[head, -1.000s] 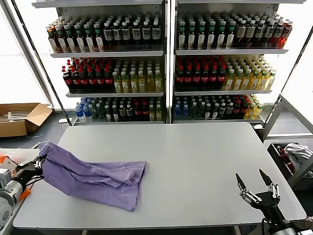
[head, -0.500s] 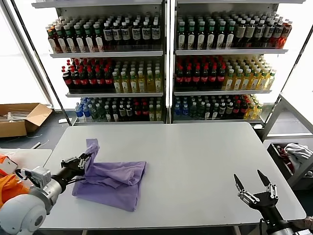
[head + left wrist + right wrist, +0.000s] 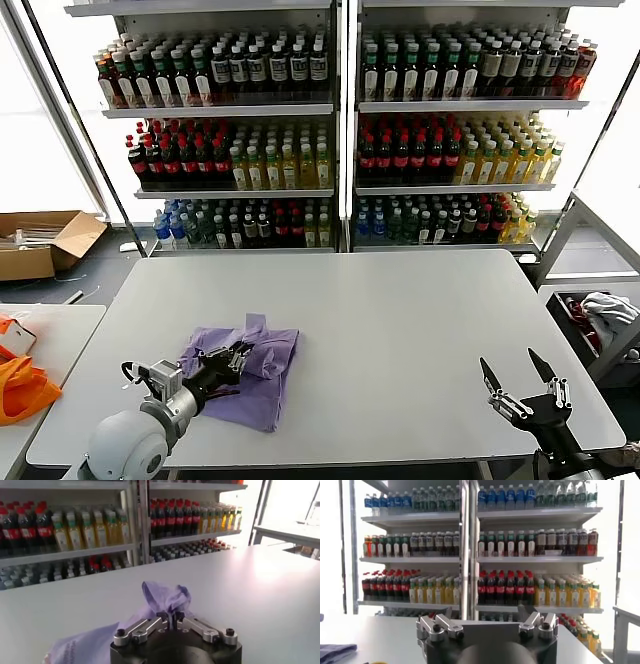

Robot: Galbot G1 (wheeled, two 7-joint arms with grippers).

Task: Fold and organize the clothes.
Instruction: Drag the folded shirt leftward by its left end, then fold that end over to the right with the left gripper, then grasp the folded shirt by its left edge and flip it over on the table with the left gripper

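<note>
With its jaws starting to release a raised fold, the left gripper (image 3: 237, 358) has carried the lavender T-shirt (image 3: 262, 378) farther inward over itself on the table (image 3: 420, 320); the right gripper (image 3: 522, 388) is waiting, jaws spread, near the table's front right corner.

Lavender T-shirt (image 3: 250, 370) lies bunched and partly folded on the table's front-left area.
</note>
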